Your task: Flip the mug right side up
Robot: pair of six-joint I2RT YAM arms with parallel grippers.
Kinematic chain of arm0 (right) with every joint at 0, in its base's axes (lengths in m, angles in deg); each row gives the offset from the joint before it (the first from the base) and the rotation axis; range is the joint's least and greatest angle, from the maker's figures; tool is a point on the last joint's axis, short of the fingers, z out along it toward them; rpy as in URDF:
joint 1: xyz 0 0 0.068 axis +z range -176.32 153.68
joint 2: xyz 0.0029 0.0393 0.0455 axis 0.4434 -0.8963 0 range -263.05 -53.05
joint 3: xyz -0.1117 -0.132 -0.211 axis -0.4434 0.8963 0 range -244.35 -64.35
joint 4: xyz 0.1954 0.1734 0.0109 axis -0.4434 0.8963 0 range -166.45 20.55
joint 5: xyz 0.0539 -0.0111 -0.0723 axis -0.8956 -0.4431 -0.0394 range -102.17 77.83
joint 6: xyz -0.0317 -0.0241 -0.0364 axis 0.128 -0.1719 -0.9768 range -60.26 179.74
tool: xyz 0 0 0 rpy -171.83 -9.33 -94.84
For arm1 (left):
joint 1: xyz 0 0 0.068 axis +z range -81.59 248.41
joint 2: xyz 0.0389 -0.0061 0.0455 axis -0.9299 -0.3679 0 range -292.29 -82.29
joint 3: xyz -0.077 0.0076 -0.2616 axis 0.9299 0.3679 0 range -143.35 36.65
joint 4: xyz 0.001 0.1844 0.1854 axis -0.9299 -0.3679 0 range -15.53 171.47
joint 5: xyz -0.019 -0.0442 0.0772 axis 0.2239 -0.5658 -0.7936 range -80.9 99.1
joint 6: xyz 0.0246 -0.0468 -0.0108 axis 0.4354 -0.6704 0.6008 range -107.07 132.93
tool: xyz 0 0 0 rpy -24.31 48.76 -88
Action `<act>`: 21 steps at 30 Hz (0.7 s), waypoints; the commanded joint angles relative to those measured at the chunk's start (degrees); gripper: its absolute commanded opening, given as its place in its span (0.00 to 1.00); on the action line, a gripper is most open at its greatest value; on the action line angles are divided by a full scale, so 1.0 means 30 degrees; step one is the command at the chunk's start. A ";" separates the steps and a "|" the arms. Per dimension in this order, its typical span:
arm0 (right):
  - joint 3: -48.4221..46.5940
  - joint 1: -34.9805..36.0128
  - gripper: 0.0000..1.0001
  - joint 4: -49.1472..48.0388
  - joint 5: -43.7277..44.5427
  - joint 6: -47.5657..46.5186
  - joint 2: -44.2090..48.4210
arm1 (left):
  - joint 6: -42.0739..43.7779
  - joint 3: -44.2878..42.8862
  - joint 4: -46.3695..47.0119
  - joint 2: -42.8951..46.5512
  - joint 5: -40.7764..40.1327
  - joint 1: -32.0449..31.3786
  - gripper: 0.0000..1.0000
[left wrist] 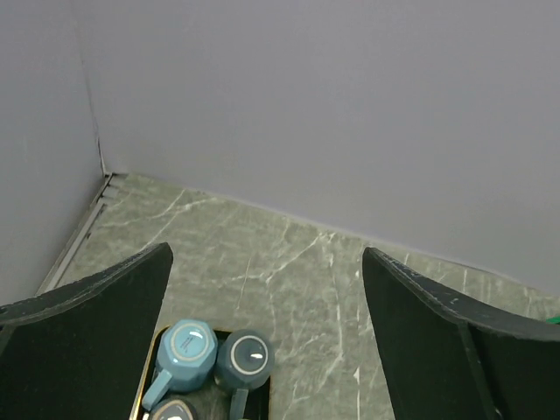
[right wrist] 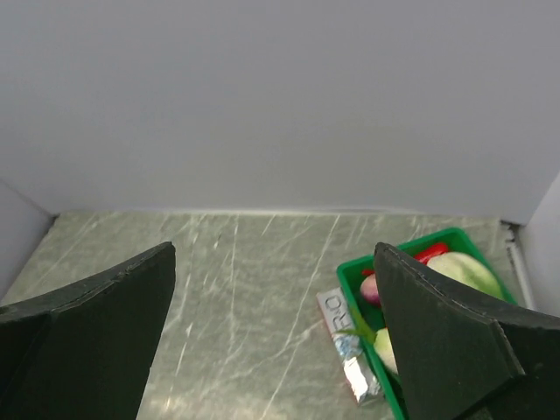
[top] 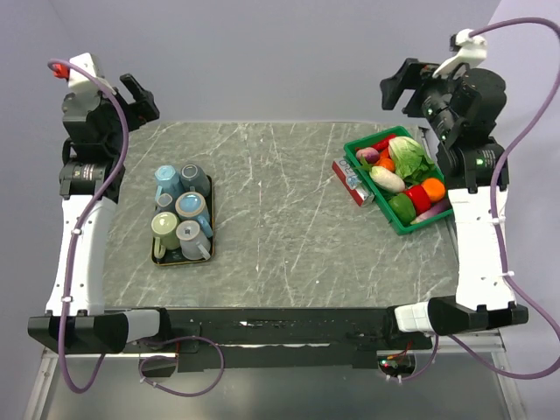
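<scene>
Mug cluster (top: pixel 191 207): six ceramic mugs in blue, green and grey stand packed on a small dark rectangular tray (top: pixel 183 263), below and just ahead of the left gripper (top: pixel 137 94). Which one is inverted I cannot tell for sure, though the dark blue mug (top: pixel 196 179) shows a flat-looking top. Both grippers hang raised, jaws spread wide and empty; the right gripper (top: pixel 400 90) is well apart from the tray. The approach looks not yet begun. Next, the left arm likely needs to descend and close on the inverted mug's side.
</scene>
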 commanded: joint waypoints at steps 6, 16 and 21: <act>0.1876 0.0172 1.00 0.0732 -0.6070 0.0515 -0.0887 | -0.0181 0.3902 -0.0424 0.1590 -0.0677 0.0019 0.96; 0.8609 0.7228 0.97 -0.2080 -0.6805 -0.0102 -0.0125 | -0.2992 0.5959 -0.4487 0.2967 -0.1319 0.0019 0.96; 1.0377 1.1354 0.94 -0.4489 -0.5260 0.0869 -0.1586 | -0.3813 0.6891 -0.6810 0.3289 -0.0705 -0.0010 0.96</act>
